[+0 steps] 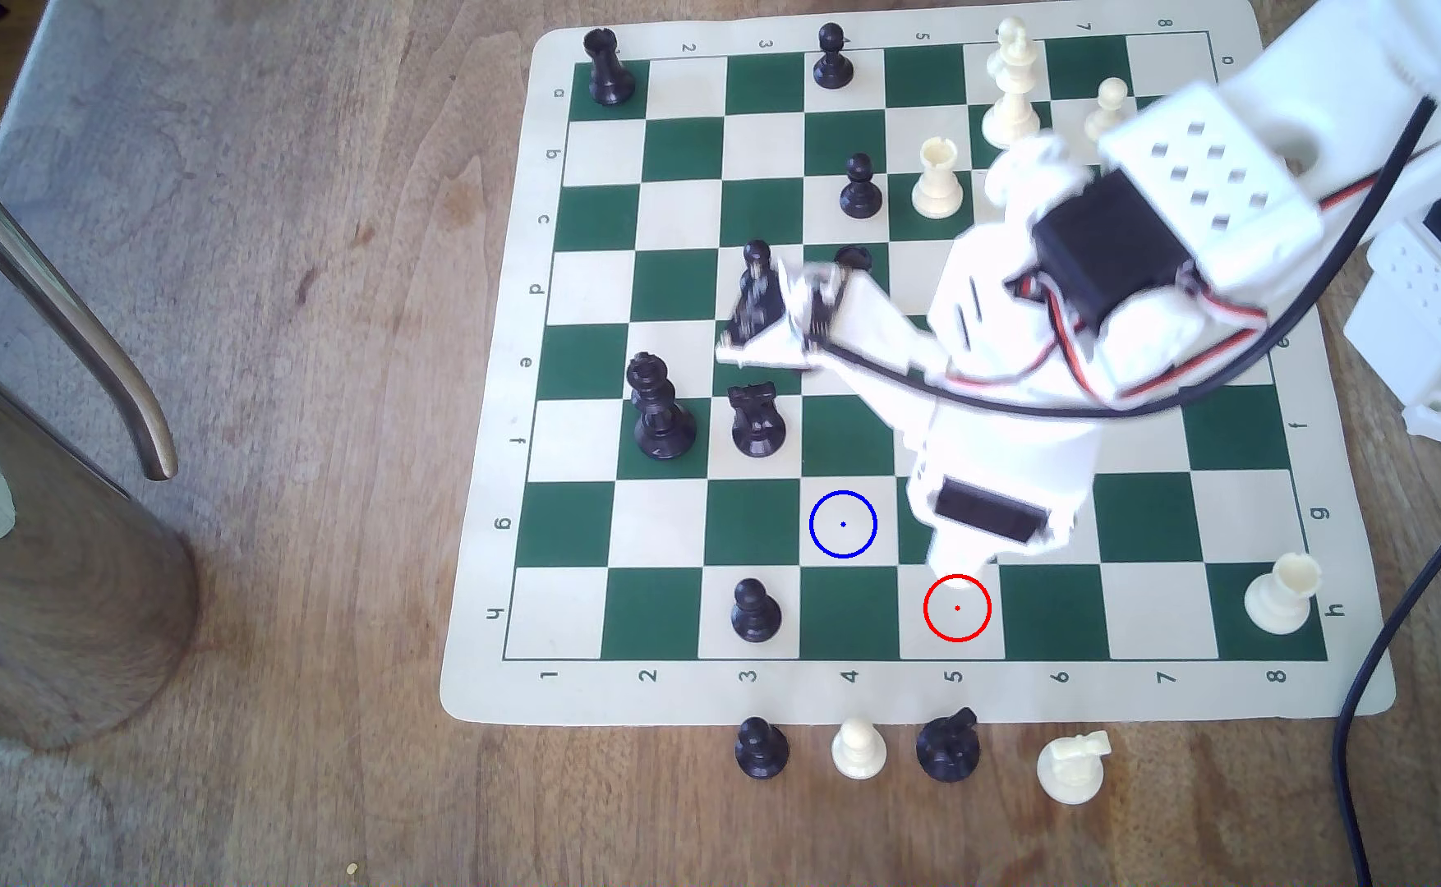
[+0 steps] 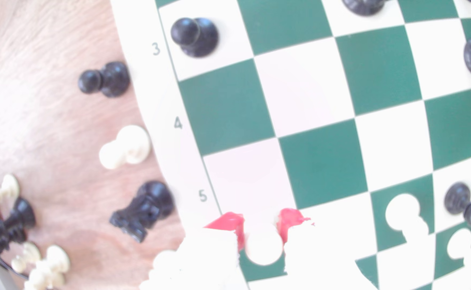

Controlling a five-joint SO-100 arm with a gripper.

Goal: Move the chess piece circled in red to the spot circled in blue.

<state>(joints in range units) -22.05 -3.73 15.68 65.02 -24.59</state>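
In the wrist view, the small cream-white pawn [image 2: 263,249] sits between my red-padded fingers [image 2: 230,223], its round head gripped on both sides. My gripper [image 2: 261,223] is shut on it. In the exterior view my gripper [image 1: 960,559] hangs just behind the red ring [image 1: 957,608], whose cream square holds no piece; the arm hides the pawn there. The blue ring [image 1: 842,524] marks a cream square one row back, toward the exterior view's left, and it is bare.
A black pawn [image 1: 755,610] stands two squares to the exterior view's left of the red ring. A black knight [image 1: 755,418] and a tall black piece [image 1: 657,409] stand behind the blue ring. Captured pieces [image 1: 858,749] line the board's front edge. A metal pot [image 1: 43,512] stands far left.
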